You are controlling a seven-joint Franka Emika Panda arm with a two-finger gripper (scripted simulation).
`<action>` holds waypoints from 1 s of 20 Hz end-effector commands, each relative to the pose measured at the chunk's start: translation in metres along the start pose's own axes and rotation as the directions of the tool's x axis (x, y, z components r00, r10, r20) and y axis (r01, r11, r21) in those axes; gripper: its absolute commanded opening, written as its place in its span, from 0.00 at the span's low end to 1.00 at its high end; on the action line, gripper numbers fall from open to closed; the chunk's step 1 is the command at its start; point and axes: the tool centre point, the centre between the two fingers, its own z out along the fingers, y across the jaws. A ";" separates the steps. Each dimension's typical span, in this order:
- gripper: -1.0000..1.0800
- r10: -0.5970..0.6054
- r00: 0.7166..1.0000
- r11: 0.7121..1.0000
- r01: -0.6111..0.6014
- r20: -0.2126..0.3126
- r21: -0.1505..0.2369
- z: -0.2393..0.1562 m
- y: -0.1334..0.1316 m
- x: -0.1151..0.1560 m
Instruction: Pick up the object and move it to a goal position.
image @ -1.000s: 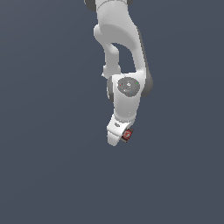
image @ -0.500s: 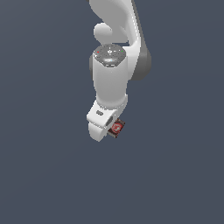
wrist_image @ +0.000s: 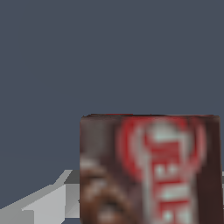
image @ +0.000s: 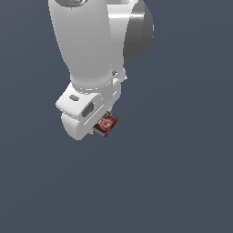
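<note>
Small brown box at the end of the white arm, against plain dark grey-blue.

The object (image: 107,124), a small dark brown box with a red-and-white label, sits at the tip of the gripper (image: 101,129), tucked under the white hand on the exterior view's right side. In the wrist view the object (wrist_image: 151,170) fills the near field, label facing the camera, with a grey finger (wrist_image: 50,201) beside it. The fingers appear clamped on the box, which hangs clear of any surface. Nothing else shows around it.
</note>
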 end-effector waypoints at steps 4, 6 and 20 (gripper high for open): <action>0.00 0.000 1.000 1.000 0.000 0.001 0.001 -0.037 0.018 -0.011; 0.00 0.001 1.000 1.000 -0.001 0.001 0.001 -0.048 0.024 -0.014; 0.00 0.002 1.000 1.000 -0.002 0.002 0.000 -0.102 0.054 -0.030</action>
